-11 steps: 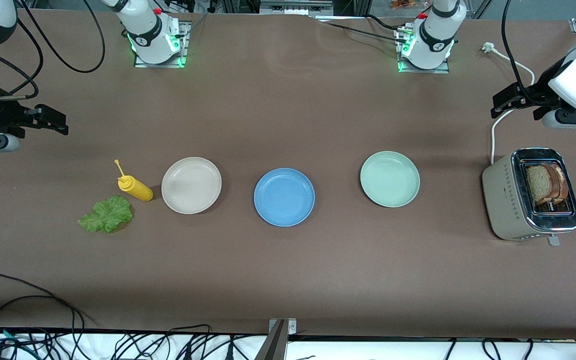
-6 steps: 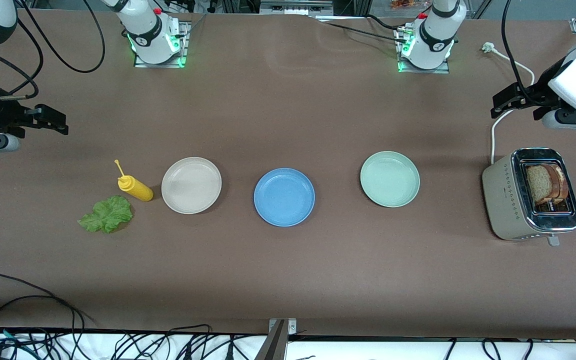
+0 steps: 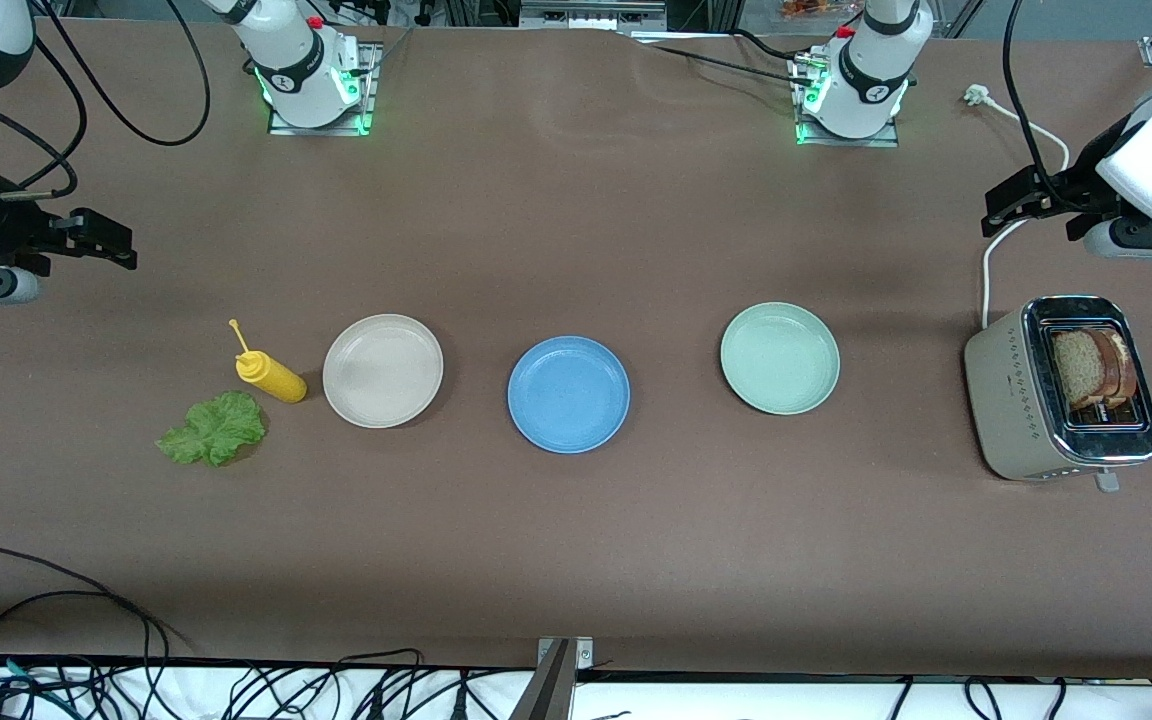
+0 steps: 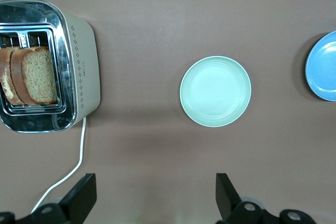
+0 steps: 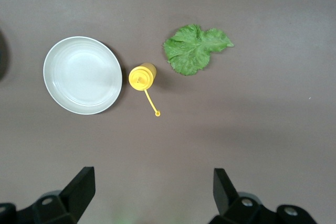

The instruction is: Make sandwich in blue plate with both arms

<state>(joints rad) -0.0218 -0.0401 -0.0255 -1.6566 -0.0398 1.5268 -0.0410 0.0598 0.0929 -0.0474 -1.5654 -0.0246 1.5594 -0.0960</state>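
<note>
Nothing has moved since the earlier frames: both my arms hang where they were and every item lies as it did. The blue plate (image 3: 568,394) sits bare at mid-table, between the beige plate (image 3: 382,370) and the pale green plate (image 3: 780,358), so no part of the sandwich is on it yet. Its two wholemeal bread slices (image 3: 1093,366) stand upright in the slots of the toaster (image 3: 1011,405) at the left arm's end of the table. The lettuce leaf (image 3: 213,428) lies flat at the right arm's end, just beside the yellow squeeze bottle (image 3: 271,376).

My left gripper (image 4: 155,198) hangs over bare table near the toaster, fingers spread wide and holding nothing. My right gripper (image 5: 152,192) hangs over bare table near the bottle, likewise spread and empty.

I judge the bread light, soft and crumbly; I would pinch a slice across its faces at the top crust and lift straight up. The leaf looks limp, thin and easily torn, so I would nip a raised ruffle at its edge, gently.
</note>
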